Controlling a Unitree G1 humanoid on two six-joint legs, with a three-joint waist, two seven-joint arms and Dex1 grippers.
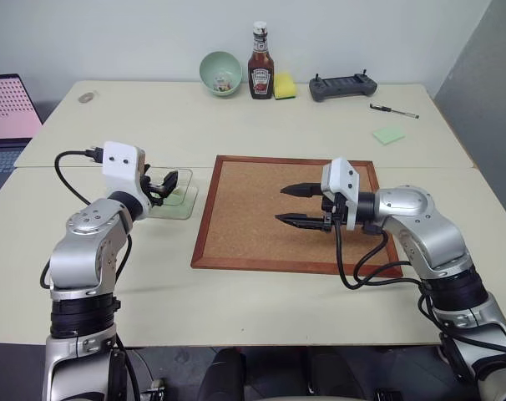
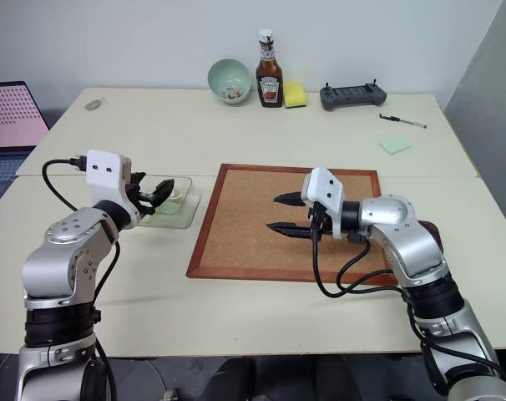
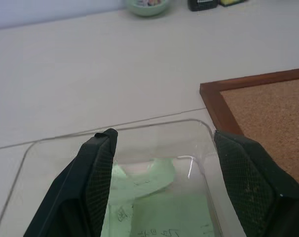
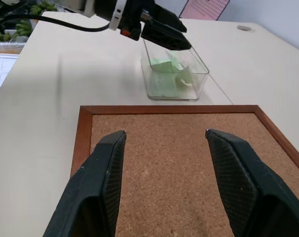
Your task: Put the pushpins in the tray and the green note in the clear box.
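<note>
On the pale beige table (image 1: 236, 317) the shallow transparent plastic box (image 1: 174, 195) stands just beside the left frame of the large wood-framed corkboard (image 1: 253, 225), at its nine o'clock side. The pale green square paper note (image 4: 165, 74) lies inside this box, a little crumpled, with some handwriting on it.

The left pincer (image 1: 163, 187) hangs over the box, its two black fingers (image 3: 97, 173) spread apart and released, with nothing between them; the note is under them.

The right pincer (image 1: 301, 205) is above the cork surface, pointing toward nine o'clock. Its fingers (image 4: 102, 173) are also apart and hold nothing.

Toward twelve o'clock, at the far edge of the table, stand a round pale green bowl (image 1: 220, 73), a ketchup bottle (image 1: 260, 63), a yellow sponge (image 1: 285, 85) and a dark grey controller (image 1: 343, 86). At about two o'clock lie a pen (image 1: 395, 110) and a pale green sticky pad (image 1: 388, 134). A laptop with pink screen (image 1: 9, 109) is at ten o'clock.
</note>
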